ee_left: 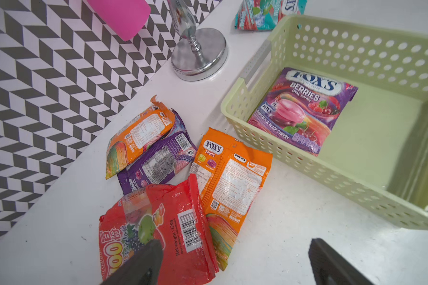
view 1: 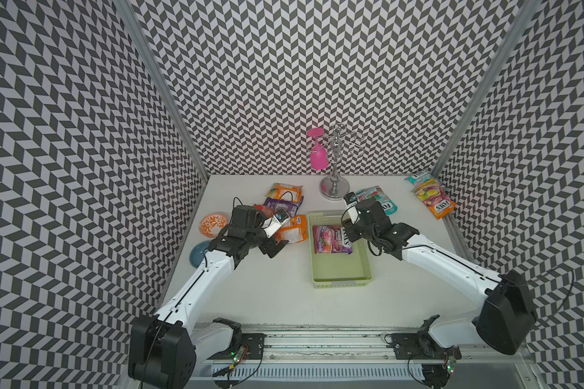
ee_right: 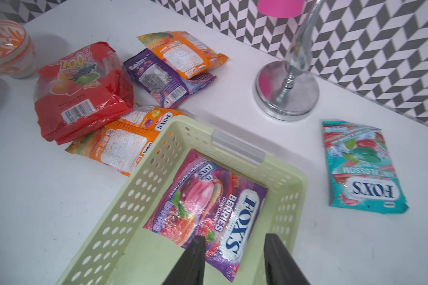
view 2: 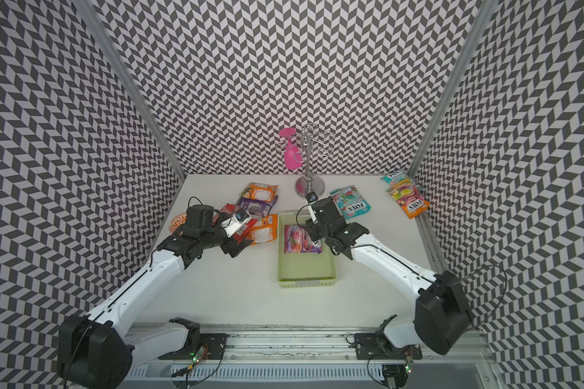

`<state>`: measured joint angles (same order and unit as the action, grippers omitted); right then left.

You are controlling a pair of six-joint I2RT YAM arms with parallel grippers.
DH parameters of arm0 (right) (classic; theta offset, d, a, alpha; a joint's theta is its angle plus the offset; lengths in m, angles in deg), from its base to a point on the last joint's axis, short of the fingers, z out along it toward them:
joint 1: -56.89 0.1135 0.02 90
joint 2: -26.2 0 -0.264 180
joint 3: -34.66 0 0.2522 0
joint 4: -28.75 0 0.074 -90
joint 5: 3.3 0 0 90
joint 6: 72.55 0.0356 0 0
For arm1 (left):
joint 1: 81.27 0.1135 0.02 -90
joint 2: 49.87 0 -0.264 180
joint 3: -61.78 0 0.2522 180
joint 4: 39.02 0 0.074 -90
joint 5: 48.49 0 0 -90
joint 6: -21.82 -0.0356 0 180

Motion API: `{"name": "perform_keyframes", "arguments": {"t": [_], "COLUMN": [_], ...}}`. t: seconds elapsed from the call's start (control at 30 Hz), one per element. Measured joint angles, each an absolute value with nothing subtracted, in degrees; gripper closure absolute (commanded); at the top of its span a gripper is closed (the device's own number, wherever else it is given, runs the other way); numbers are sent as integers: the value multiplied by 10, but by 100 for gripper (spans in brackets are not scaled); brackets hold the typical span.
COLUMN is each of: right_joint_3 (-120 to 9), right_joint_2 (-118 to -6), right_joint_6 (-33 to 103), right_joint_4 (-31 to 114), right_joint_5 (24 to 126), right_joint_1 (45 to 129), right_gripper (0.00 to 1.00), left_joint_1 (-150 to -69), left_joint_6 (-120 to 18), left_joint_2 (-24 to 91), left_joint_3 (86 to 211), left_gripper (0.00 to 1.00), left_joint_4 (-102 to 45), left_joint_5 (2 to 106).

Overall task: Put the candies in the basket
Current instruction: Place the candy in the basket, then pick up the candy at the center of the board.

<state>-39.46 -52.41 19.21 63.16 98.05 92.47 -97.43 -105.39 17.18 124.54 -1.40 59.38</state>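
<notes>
The pale green basket sits mid-table with one purple FOX'S Berries bag flat on its floor. My right gripper hovers open just above that bag, nothing between its fingers. Left of the basket lie a red bag, an orange FOX'S bag, a purple bag and another orange bag. My left gripper is open wide over the red and orange bags. A teal bag lies right of the basket. More candies lie in the back right corner.
A silver stand holding an upturned pink cup rises at the back, close behind the basket. An orange-patterned bowl and a blue bowl sit by the left wall, beside my left arm. Patterned walls close in three sides.
</notes>
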Motion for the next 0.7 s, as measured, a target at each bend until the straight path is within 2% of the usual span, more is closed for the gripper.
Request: {"name": "perform_keyframes", "arguments": {"t": [0.13,0.3,0.4,0.5,0.7], "right_joint_3": [-350,-277,-240,-212,-172], "right_joint_2": [-468,-387,-349,-320,-283], "right_joint_6": [193,194,194,192,184], "right_joint_4": [615,561,530,506,465], "right_joint_5": [998,1018,1035,1052,1088], "right_joint_1": [899,869,863,860,860], "right_gripper": [39,17,9,4,1], "left_joint_1": [-984,-999,-1012,-1025,-1056], "left_joint_6": [-1091,-1129,-1147,-1164,-1186], "left_joint_2": [185,201,220,230,249], "left_joint_3": [1230,1211,1207,1191,1168], "left_gripper": [4,7,9,10,13], "left_joint_4": [-27,-55,-73,-96,-133], "left_joint_5": [577,554,532,510,470]}}
